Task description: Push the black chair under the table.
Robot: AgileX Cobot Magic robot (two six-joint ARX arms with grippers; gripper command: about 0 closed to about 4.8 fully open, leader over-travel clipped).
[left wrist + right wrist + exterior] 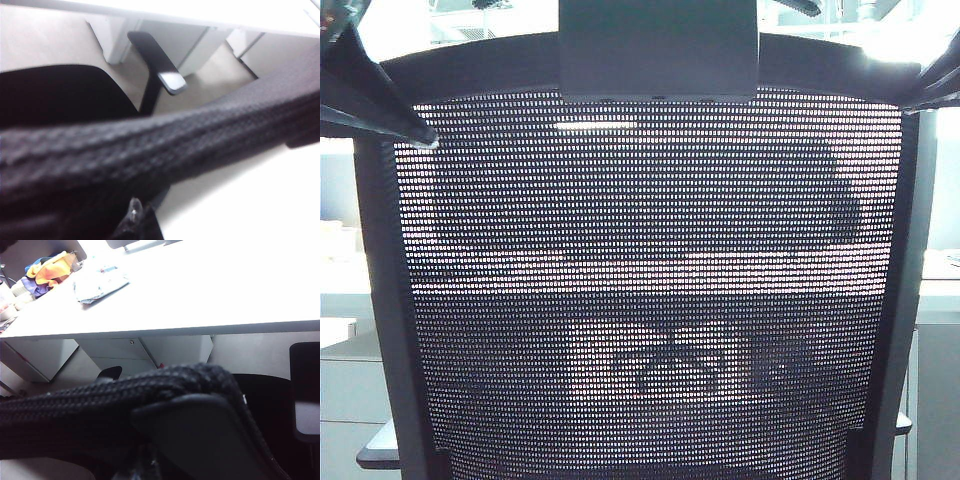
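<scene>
The black chair (650,300) fills the exterior view with its mesh back, the headrest bracket (660,50) at top centre. The white table (200,290) lies just beyond the chair; its pale top shows through the mesh. My left gripper (137,217) sits against the underside of the chair back's top edge (175,140), fingertips together with nothing between them. Its arm (375,105) reaches the frame's upper left corner. My right gripper (150,465) presses at the back's top edge (100,405) near the upper right corner (935,85), its jaws lost in shadow.
An armrest (160,65) and the seat (60,95) point toward the table's underside (200,15). White cabinets (40,355) stand beneath the table. Orange and purple cloths (50,270) and a plastic packet (100,282) lie on the tabletop.
</scene>
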